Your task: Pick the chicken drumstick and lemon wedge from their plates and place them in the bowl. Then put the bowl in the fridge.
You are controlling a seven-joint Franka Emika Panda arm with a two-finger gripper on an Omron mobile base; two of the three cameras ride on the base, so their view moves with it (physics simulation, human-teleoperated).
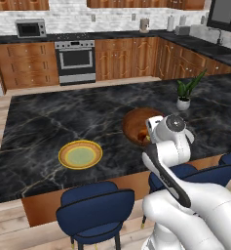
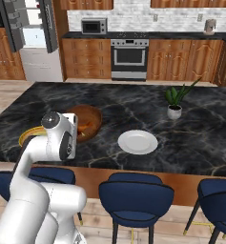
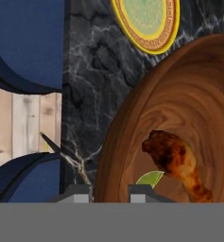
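Hand view, left to right: blue stool seats [image 3: 23, 56] over wooden floor, then the dark marble counter [image 3: 92, 94], then the yellow-rimmed plate [image 3: 146, 21] at the top, and the wooden bowl [image 3: 189, 118] on the right. Inside the bowl lie the chicken drumstick [image 3: 175, 158] and, just beside it, the lemon wedge [image 3: 150, 178]. The gripper [image 3: 108, 193] shows two fingertips straddling the bowl's near rim, apart and not closed on that rim, as far as can be judged. In the right base view the fridge [image 2: 31, 28] stands open at far left, the bowl [image 2: 88, 121] sits behind the arm, and the white plate [image 2: 138, 141] and potted plant [image 2: 174, 102] lie rightward.
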